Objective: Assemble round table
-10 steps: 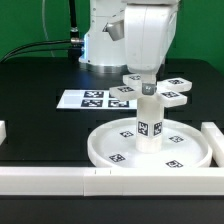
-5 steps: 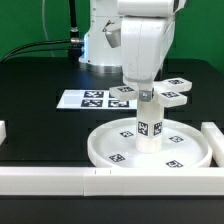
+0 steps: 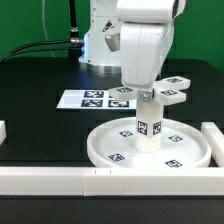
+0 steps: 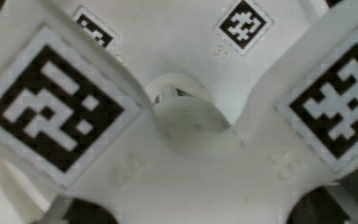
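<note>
Lowered since a second ago, the hand (image 3: 148, 92) is closing on the cross (image 3: 160, 92) atop the post (image 3: 150, 122) standing mid-disc (image 3: 105, 141); cross looks light, stiff, slick plastic, best pinched on opposite flat arm sides near its hub.

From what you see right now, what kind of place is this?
Probably a robotics lab test bench. A robot arm's end effector works over a black table, a sheet of printed square markers lies flat on it, and the white disc and post carry the same tags.
</note>
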You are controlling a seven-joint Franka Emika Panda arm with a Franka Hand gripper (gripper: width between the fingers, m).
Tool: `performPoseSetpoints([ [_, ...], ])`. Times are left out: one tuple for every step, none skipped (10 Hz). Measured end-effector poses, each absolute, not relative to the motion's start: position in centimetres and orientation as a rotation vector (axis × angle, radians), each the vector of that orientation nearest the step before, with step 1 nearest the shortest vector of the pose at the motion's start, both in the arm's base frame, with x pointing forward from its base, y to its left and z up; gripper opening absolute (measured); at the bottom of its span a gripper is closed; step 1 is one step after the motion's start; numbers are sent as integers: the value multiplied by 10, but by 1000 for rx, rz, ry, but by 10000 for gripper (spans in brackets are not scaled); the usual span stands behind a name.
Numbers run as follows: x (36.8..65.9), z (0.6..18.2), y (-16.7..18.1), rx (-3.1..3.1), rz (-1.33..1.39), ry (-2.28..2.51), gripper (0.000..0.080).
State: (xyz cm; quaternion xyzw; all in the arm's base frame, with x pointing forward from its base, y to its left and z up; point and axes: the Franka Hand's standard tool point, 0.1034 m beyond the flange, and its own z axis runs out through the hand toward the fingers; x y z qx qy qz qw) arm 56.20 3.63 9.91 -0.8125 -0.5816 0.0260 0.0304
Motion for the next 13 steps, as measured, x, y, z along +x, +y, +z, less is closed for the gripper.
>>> performPoseSetpoints([
  [562, 99, 36, -2504, 80, -1793, 446],
  [562, 99, 36, -2512, 81, -1782, 446],
  [562, 99, 36, -2532, 81, -1754, 446],
  [562, 99, 36, -2600, 86, -1655, 446],
  [562, 98, 36, -2701, 91, -1488, 446],
  [562, 98, 37, -2811, 92, -1278, 446],
  [563, 98, 37, -2894, 75, -1094, 448],
  [562, 98, 37, -2956, 70, -895, 448],
  [562, 98, 37, -3008, 69, -668, 448],
  [560, 97, 37, -3036, 72, -418, 448],
  [560, 97, 38, -3048, 75, -216, 448],
  [560, 97, 40, -3059, 78, -79, 448],
  [562, 98, 40, -3066, 64, -62, 448],
])
